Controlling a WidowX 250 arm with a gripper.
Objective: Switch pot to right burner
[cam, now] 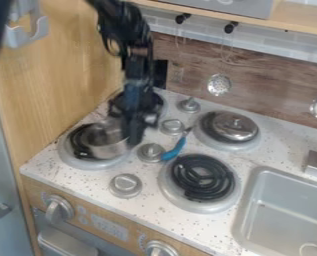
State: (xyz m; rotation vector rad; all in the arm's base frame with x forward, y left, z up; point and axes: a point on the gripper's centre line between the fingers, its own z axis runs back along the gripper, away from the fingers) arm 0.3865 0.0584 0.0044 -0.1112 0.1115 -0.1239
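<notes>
Pot (106, 142), small and metal, is located at the front left burner (79, 161) of the toy stove; part of the black coil is exposed at its left side. The black gripper (135, 136) hangs down at the pot's right side. Whether it is open or closed on the pot cannot be told. The pot appears to rest on the burner, though its underside is hard to make out.

The stovetop (97, 189) is white with dark speckles. The front right burner (201, 179) has its coil fully exposed. A round metal lid (235, 126) with a center knob sits over the rear right burner (229, 145). The rear left burner (162, 106) is partly hidden behind the arm. Four silver knobs (126, 185) stand in a row between the left and right burners, and a blue-handled utensil (174, 149) lies just beside them. A gray sink (281, 207) is set into the counter at right.

Behind, a perforated ladle (219, 84) hangs before a wood-grain panel (271, 90), with pale tile (267, 46) above it. A light wood side panel (60, 95) stands at left.
</notes>
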